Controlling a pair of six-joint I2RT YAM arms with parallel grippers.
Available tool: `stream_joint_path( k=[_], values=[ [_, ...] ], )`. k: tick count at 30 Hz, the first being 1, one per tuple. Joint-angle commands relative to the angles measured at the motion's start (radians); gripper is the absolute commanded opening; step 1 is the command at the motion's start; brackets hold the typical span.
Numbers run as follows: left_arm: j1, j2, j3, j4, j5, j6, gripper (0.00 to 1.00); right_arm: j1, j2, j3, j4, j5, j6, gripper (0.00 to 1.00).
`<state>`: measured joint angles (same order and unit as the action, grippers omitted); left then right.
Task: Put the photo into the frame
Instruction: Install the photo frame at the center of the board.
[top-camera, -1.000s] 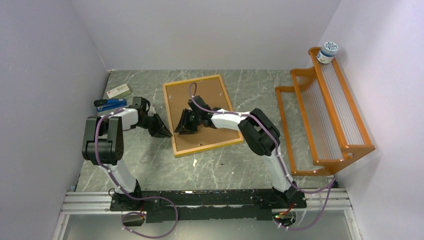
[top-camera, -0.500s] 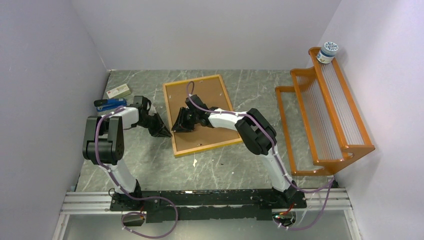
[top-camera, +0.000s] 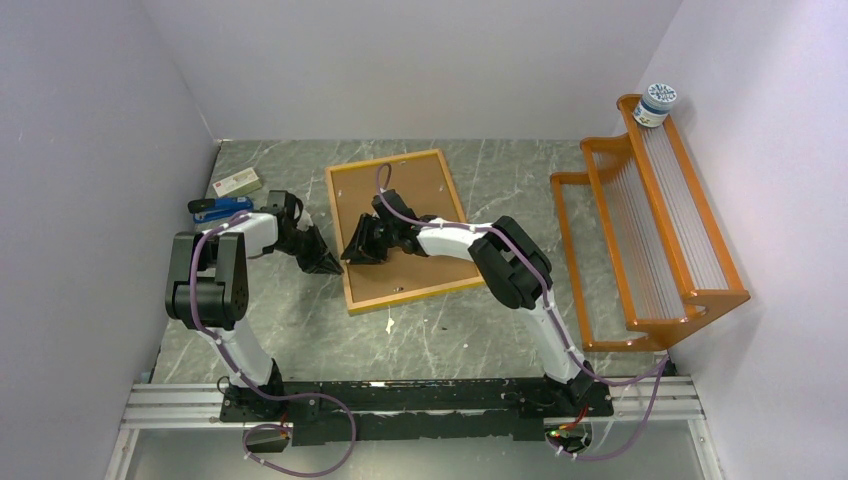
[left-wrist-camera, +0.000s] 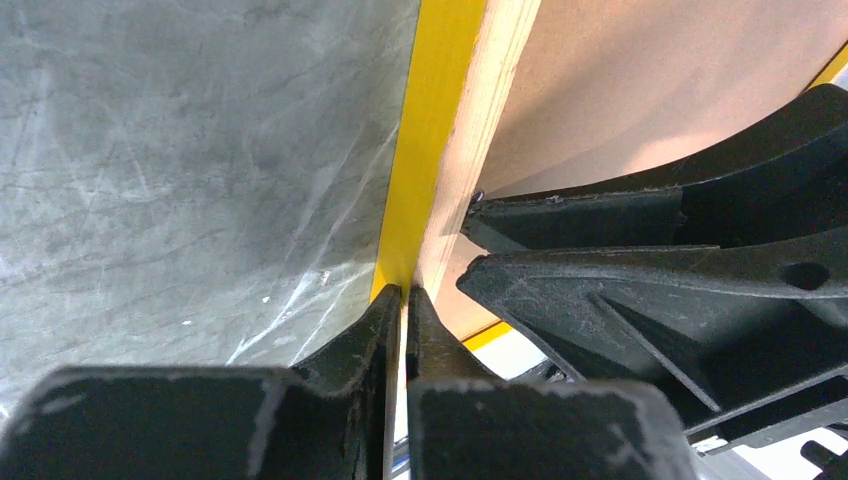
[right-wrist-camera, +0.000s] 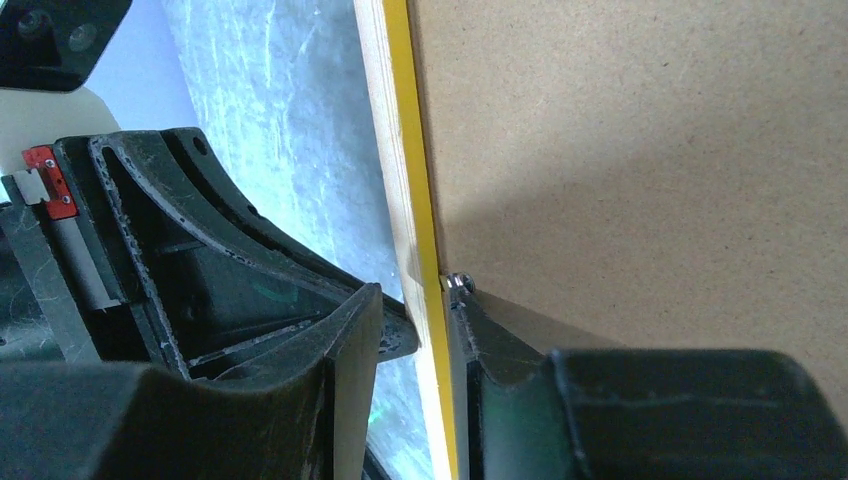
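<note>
Our left gripper (left-wrist-camera: 403, 295) has its fingers pressed together with nothing between them, the tips set against the yellow outer edge of the frame (left-wrist-camera: 425, 150). We judge it is there as a stop, so the frame cannot slide left across the table (top-camera: 470, 330) while the other arm works.

Facing it from the other side, the right gripper (right-wrist-camera: 425, 320) stands partly open at the same rail. Both fingers are on the inner side, where a small metal tab (right-wrist-camera: 455, 283) sits at the seam with the brown backing panel (top-camera: 415, 195). It appears to be working at the tab.

The frame lies face down near the middle of the table, with the backing panel filling it. We do not see the photo in any view, and we cannot tell whether it lies under the panel.

The two grippers are almost nose to nose, so each crowds the other. Well apart on the right stands an orange slatted rack (top-camera: 712, 300) with a jar (top-camera: 657, 103) on top. A blue stapler (top-camera: 220, 208) and a small box (top-camera: 235, 183) lie at the far left, and neither is in the way.
</note>
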<state>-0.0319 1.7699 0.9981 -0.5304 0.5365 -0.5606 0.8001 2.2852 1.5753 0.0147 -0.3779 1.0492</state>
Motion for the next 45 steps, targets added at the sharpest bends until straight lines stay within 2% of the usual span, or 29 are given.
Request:
stream_joint_path(
  k=[1,6,10,18,22,25,27,32,35,37,41,45],
  values=[
    [-0.016,0.003,-0.002,-0.065,-0.092,0.028,0.08,0.01,0.028,0.009,0.104,0.049,-0.002,0.35],
    [-0.016,-0.039,0.041,-0.101,-0.124,0.025,0.1,0.0,-0.088,-0.043,0.097,0.078,-0.022,0.39],
    [-0.015,-0.079,0.092,-0.132,-0.119,0.032,0.14,-0.016,-0.226,-0.05,-0.006,0.16,-0.091,0.43],
    [-0.011,-0.116,0.168,-0.13,-0.153,0.01,0.33,-0.088,-0.419,-0.041,-0.274,0.363,-0.271,0.53],
    [-0.007,-0.08,0.214,-0.116,-0.194,0.001,0.52,-0.189,-0.448,0.002,-0.356,0.437,-0.378,0.59],
    [0.002,-0.021,0.285,-0.141,-0.241,-0.005,0.61,-0.267,-0.428,0.053,-0.418,0.454,-0.436,0.68],
    [0.003,0.015,0.322,-0.131,-0.256,0.01,0.66,-0.311,-0.401,0.082,-0.447,0.476,-0.467,0.78],
    [0.009,0.105,0.363,-0.044,-0.191,0.009,0.69,-0.379,-0.265,0.183,-0.497,0.469,-0.583,0.88],
    [0.011,0.157,0.398,-0.048,-0.177,0.015,0.69,-0.389,-0.137,0.365,-0.617,0.522,-0.62,0.89],
    [0.01,0.179,0.405,-0.043,-0.194,0.025,0.69,-0.389,-0.077,0.427,-0.641,0.57,-0.648,0.9],
    [0.015,0.2,0.391,-0.051,-0.183,0.023,0.68,-0.388,-0.012,0.47,-0.594,0.572,-0.686,0.9],
    [0.015,0.165,0.321,0.016,-0.145,0.009,0.68,-0.388,0.04,0.498,-0.574,0.583,-0.702,0.9]
  ],
)
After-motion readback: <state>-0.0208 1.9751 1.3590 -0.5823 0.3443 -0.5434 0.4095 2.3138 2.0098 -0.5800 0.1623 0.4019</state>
